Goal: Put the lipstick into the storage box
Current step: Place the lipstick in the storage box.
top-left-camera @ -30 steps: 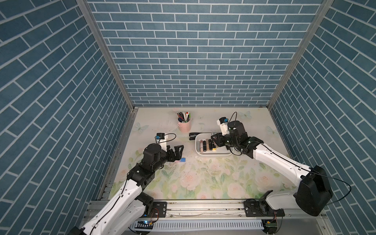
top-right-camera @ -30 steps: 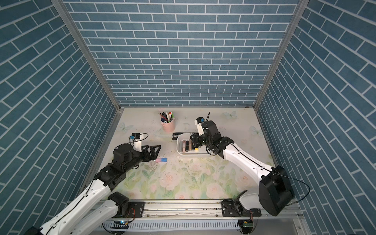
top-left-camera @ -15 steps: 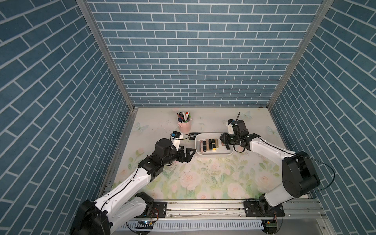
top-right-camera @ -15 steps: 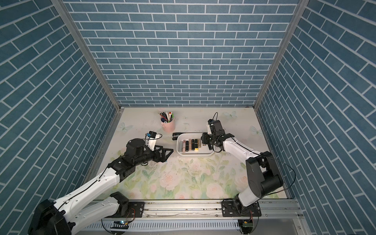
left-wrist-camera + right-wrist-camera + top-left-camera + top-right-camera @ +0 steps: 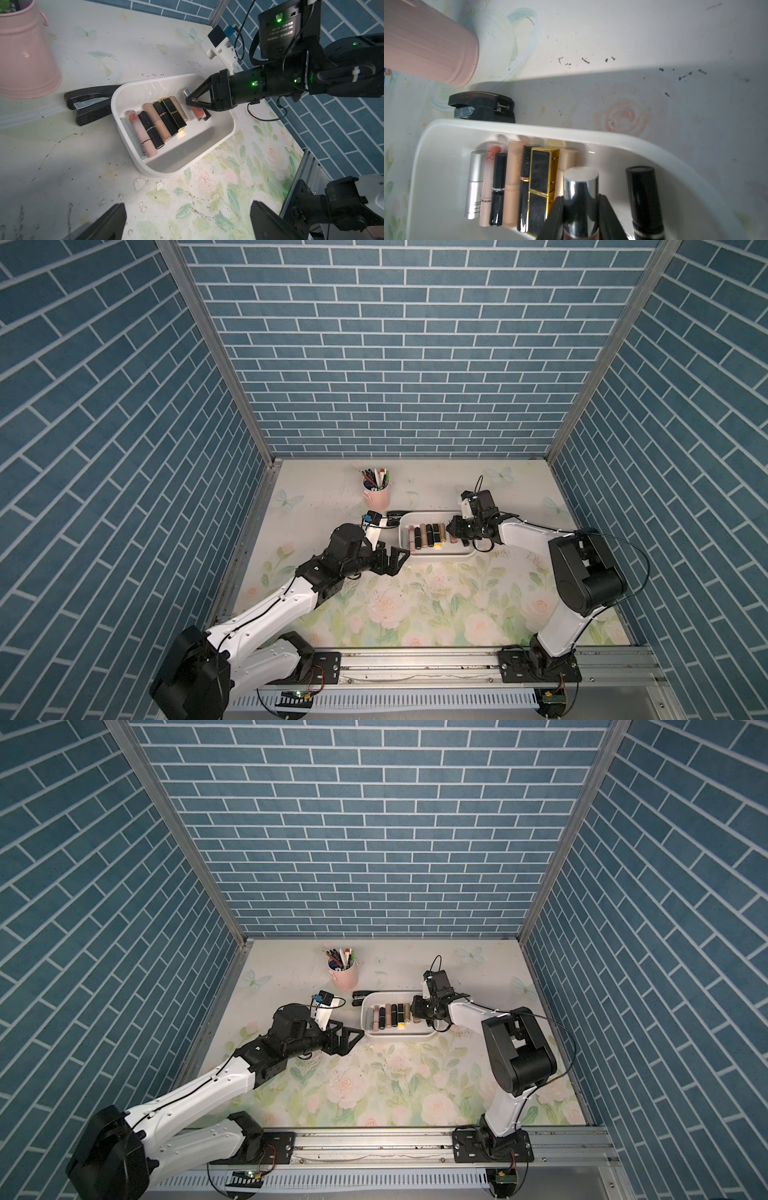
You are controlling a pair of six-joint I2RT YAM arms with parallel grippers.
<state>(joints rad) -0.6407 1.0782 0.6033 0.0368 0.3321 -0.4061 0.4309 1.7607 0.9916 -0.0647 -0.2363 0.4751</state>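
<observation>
The storage box (image 5: 432,554) (image 5: 399,1038) is a shallow white tray in mid-table. Several lipsticks (image 5: 426,536) (image 5: 158,122) lie side by side in its left half. My right gripper (image 5: 451,531) (image 5: 197,108) (image 5: 581,209) is shut on a silver-capped, coral lipstick (image 5: 196,111) (image 5: 580,182). It holds that one low inside the box (image 5: 529,128), just right of the row. A black lipstick (image 5: 641,197) lies on its other side. My left gripper (image 5: 395,558) (image 5: 351,1038) (image 5: 187,203) stands open and empty over the mat, off the box's (image 5: 187,164) front left corner.
A pink pen cup (image 5: 377,495) (image 5: 25,52) full of pens stands behind the box to the left. A black stapler (image 5: 395,513) (image 5: 91,104) (image 5: 481,106) lies against the box's far left corner. Brick-patterned walls close the table on three sides.
My left arm has swung right, from the mat's left part up to the box's corner. The row in the box has grown. The right gripper has shifted within the box.
</observation>
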